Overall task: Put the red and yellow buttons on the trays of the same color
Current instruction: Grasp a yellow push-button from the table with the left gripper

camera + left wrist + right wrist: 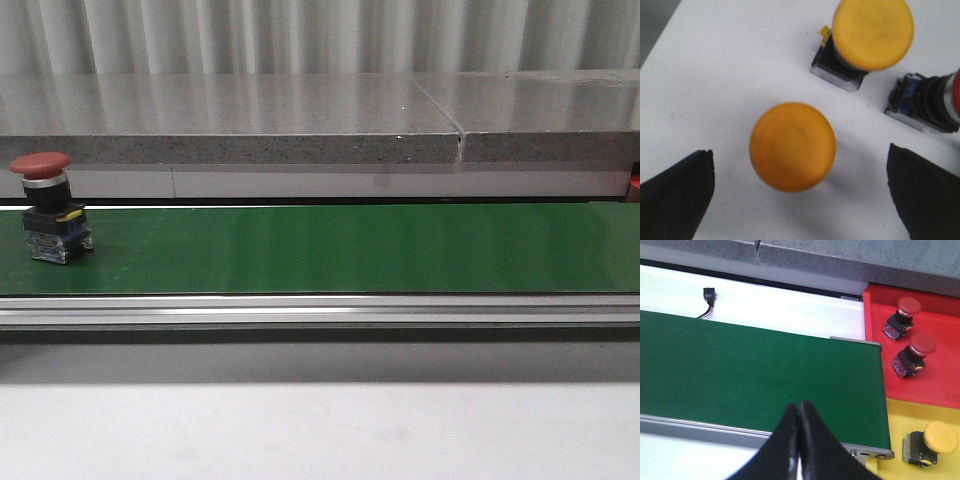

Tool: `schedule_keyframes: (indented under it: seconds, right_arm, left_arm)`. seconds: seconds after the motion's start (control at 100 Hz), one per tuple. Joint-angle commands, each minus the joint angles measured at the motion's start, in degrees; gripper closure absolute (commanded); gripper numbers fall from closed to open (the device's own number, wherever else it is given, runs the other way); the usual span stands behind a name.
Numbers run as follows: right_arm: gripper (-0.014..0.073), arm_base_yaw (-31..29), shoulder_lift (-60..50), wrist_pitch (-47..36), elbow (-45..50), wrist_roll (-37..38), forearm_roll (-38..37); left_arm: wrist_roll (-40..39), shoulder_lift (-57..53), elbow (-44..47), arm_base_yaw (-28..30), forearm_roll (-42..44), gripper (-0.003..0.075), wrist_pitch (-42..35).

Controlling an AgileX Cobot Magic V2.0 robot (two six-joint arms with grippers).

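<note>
A red button (pixel 45 205) stands upright on the green belt (pixel 330 248) at its far left in the front view. My left gripper (pixel 800 187) is open above a white surface, with a yellow button (pixel 792 146) just ahead of the gap between its fingers. A second yellow button (pixel 870 35) and part of a red button (pixel 932 100) lie beyond it. My right gripper (pixel 799 407) is shut and empty over the belt's near rail. The red tray (pixel 920 340) holds two red buttons (pixel 902 315) (pixel 914 354). The yellow tray (pixel 910 420) holds a yellow button (pixel 932 442).
A grey stone ledge (pixel 300 120) runs behind the belt. A metal rail (pixel 320 312) borders the belt's near side. A black cable plug (pixel 709 295) lies on the white strip beyond the belt.
</note>
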Motion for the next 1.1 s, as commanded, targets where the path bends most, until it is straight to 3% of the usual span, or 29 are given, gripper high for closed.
schedule_keyframes:
  seconds: [0.0, 0.26, 0.36, 0.57, 0.91, 1.09]
  right_arm:
    - [0.0662, 0.1, -0.3, -3.9, -1.4, -0.4, -0.5]
    - [0.0662, 0.1, -0.3, -3.9, -1.4, -0.4, -0.5]
    - [0.0662, 0.1, -0.3, -3.9, -1.4, -0.4, -0.5]
    - [0.0662, 0.1, -0.3, -3.9, -1.4, -0.4, -0.5]
    - [0.0662, 0.1, -0.3, -3.9, -1.4, -0.4, -0.5]
    - [0.0662, 0.1, -0.3, -3.9, -1.4, -0.4, -0.5]
  left_arm:
    - [-0.6, -1.0, -3.8, 0.0, -0.2, 0.0062, -0.9]
    - [-0.6, 2.3, -8.6, 0.0, 0.3, 0.0064, 0.8]
    - [-0.6, 2.8, -8.8, 0.0, 0.1, 0.0101, 1.1]
    - [-0.6, 3.8, -8.8, 0.0, 0.0, 0.0300, 2.9]
    - [-0.6, 2.1, -10.7, 0.0, -1.0, 0.0727, 6.4]
    - [-0.3, -2.5, -10.7, -0.1, -1.4, 0.0740, 8.2]
